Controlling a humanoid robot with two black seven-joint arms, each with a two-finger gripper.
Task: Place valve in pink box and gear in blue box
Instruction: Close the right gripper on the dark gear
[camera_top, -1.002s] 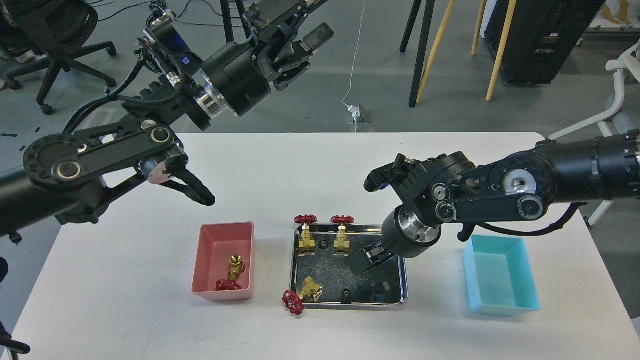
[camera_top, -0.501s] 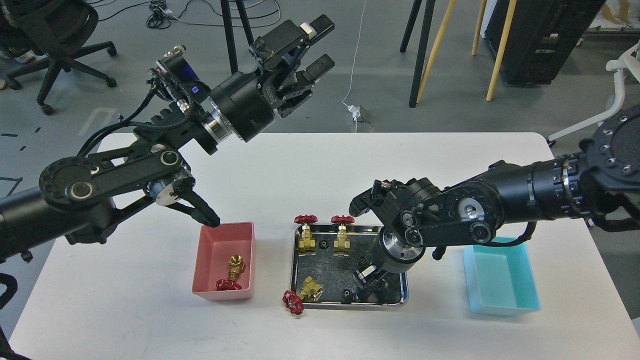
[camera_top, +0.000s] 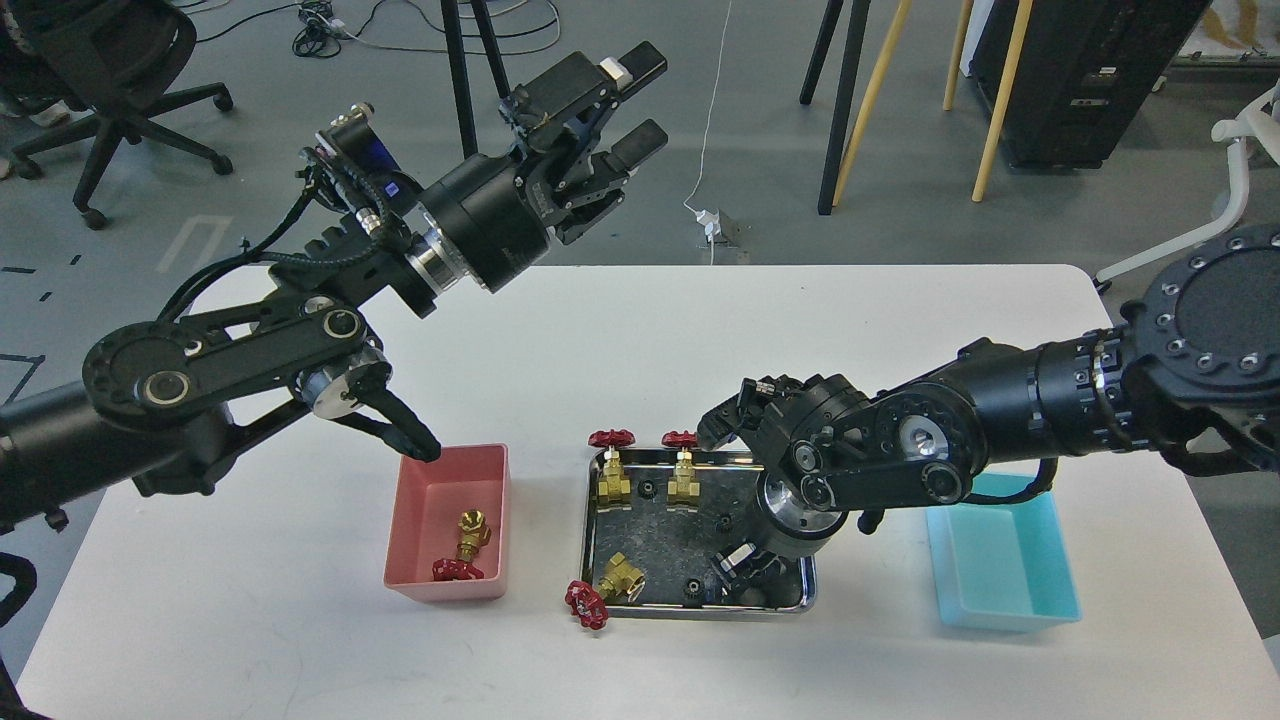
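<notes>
One valve (camera_top: 465, 545) lies in the pink box (camera_top: 420, 520). Two valves (camera_top: 612, 470) (camera_top: 685, 470) stand upright at the back of the steel tray (camera_top: 700, 608). Another valve (camera_top: 612, 582) lies at its front left, handwheel over the rim. Tiny black gears (camera_top: 648, 488) (camera_top: 724, 520) (camera_top: 690, 590) lie in the tray. My right gripper (camera_top: 750, 568) points down into the tray's front right corner, fingers apart and close to the floor; what is between them is hidden. My left gripper (camera_top: 643, 100) is open and empty, raised high beyond the table's far edge. The blue box (camera_top: 1000, 590) looks empty.
The white table (camera_top: 620, 340) ends in front of my left gripper. My left elbow (camera_top: 340, 385) hangs over the pink box's back left corner. My right forearm (camera_top: 1000, 430) crosses above the blue box's back rim. Chairs and stand legs are on the floor beyond.
My right gripper has swung down into the tray's front right corner, over the gear that lay there. My left arm has moved slightly right and lower, its gripper staying open.
</notes>
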